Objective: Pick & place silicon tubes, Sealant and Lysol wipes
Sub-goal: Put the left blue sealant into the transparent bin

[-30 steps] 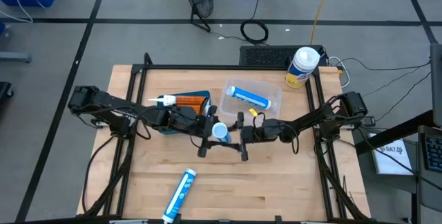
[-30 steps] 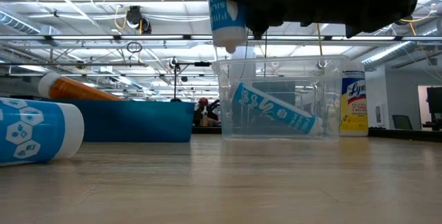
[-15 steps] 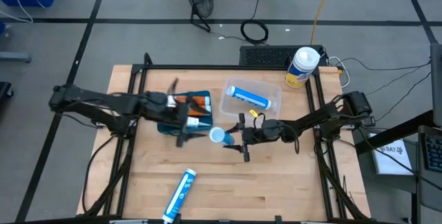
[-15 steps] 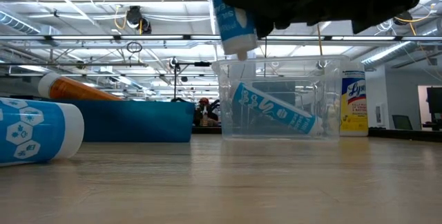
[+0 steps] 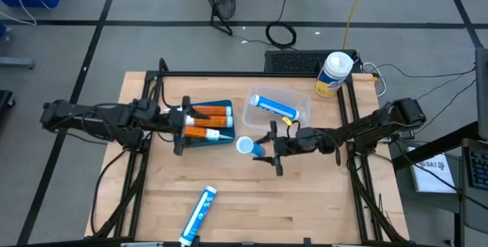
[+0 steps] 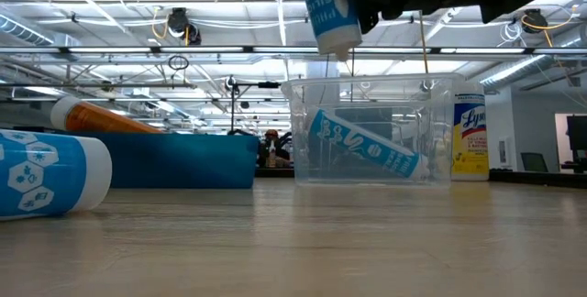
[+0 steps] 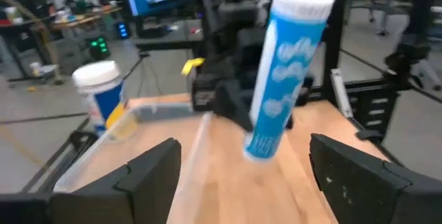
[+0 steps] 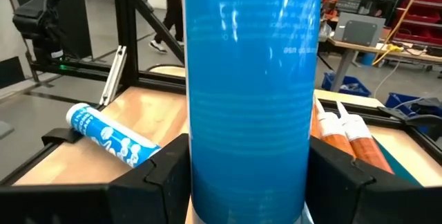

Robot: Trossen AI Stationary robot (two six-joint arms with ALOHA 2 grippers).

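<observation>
My right gripper [image 5: 259, 149] is shut on a slim blue tube [image 5: 245, 146] that stands upright in the air, just in front of the clear bin's left end. The tube's lower end [image 6: 334, 31] hangs above the bare wood. A second blue tube [image 5: 273, 107] lies slanted in the bin. My left gripper [image 5: 179, 129] is open and empty beside the blue tray [image 5: 223, 139] of orange tubes [image 5: 207, 122]. A third blue tube [image 5: 198, 214] lies on the table near the front edge. The yellow Lysol wipes [image 5: 332, 74] stand at the far right corner. My right gripper pinches the blue tube's round body [image 8: 248, 120] between its two fingers [image 8: 160, 175], one on each side. The fingers come level from the table's right and lie across the tube. The tube is upright and lifted clear, its white flat end [image 5: 244, 145] up.
Dark frame rails [image 5: 149, 87] run along the table's left, far and right sides. Bare wood [image 5: 305, 201] lies in front of the bin. Cables and a keyboard [image 5: 293, 60] sit behind the far edge.
My left gripper has drawn away from the upright blue tube and gone toward the table's left edge, ending beside the blue tray. My right gripper has kept hold of the tube and carried it a little toward the table's right, still upright and clear of the table.
</observation>
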